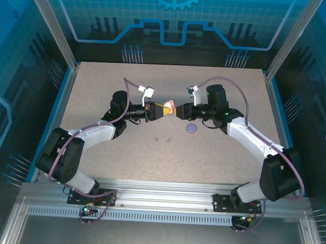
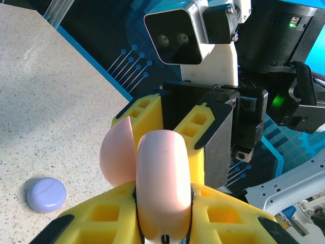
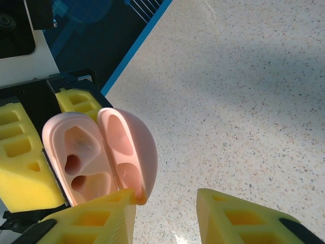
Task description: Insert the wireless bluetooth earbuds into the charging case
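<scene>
The speckled table (image 1: 98, 97) bore all the task items near its centre. My left gripper (image 1: 162, 109) was pinched on the pink charging case (image 3: 96, 152) and held it clear of the table, with the lid hinged open toward my right wrist camera. My right gripper (image 3: 165, 199) stood just beside the case with its jaws spread. One finger touched the lid edge, which reached into the gap between the two. Both sockets in the case appeared empty. A closed purple case (image 2: 45, 194) lay on the table near the grippers. Two earbuds (image 1: 157, 140) (image 1: 168, 140) lay side by side on the table nearer the bases, their colour too small to tell. Judged step: case open, insertion not yet begun. The next move called for the right gripper to close on the case and take it over from the left.
</scene>
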